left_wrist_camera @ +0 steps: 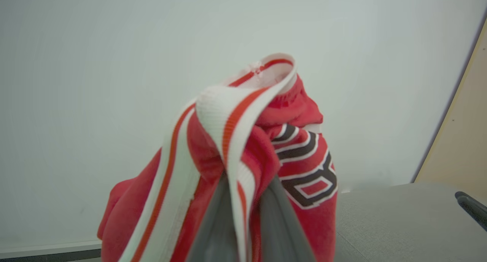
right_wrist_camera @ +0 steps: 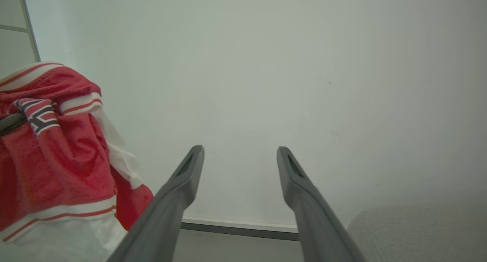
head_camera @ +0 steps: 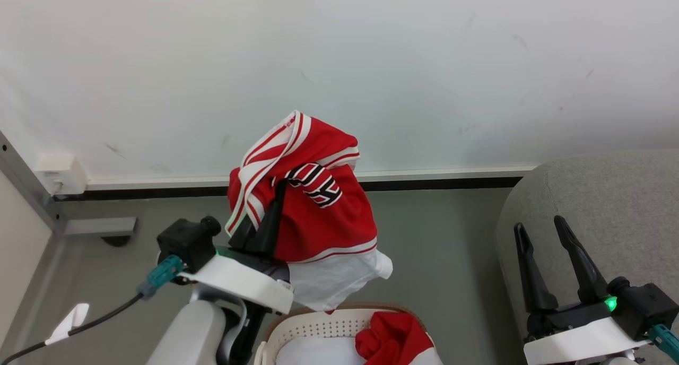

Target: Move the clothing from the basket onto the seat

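A red garment [head_camera: 318,216] with white stripes and black-and-white block lettering hangs in the air above the basket, draped over my left gripper [head_camera: 277,192], which is shut on it. The left wrist view has its striped band [left_wrist_camera: 228,125] bunched between the fingers. It also hangs at the left of the right wrist view, as the red garment [right_wrist_camera: 49,147]. More red clothing [head_camera: 392,338] lies in the white basket [head_camera: 318,325] at the bottom edge. My right gripper [head_camera: 540,226] stands open and empty over the grey seat [head_camera: 610,195] at the right.
A white wall [head_camera: 371,62] with a pale skirting strip runs behind, above a grey floor [head_camera: 440,248]. A metal post and a small white box [head_camera: 58,174] stand at the left. A cable [head_camera: 95,317] trails from my left wrist.
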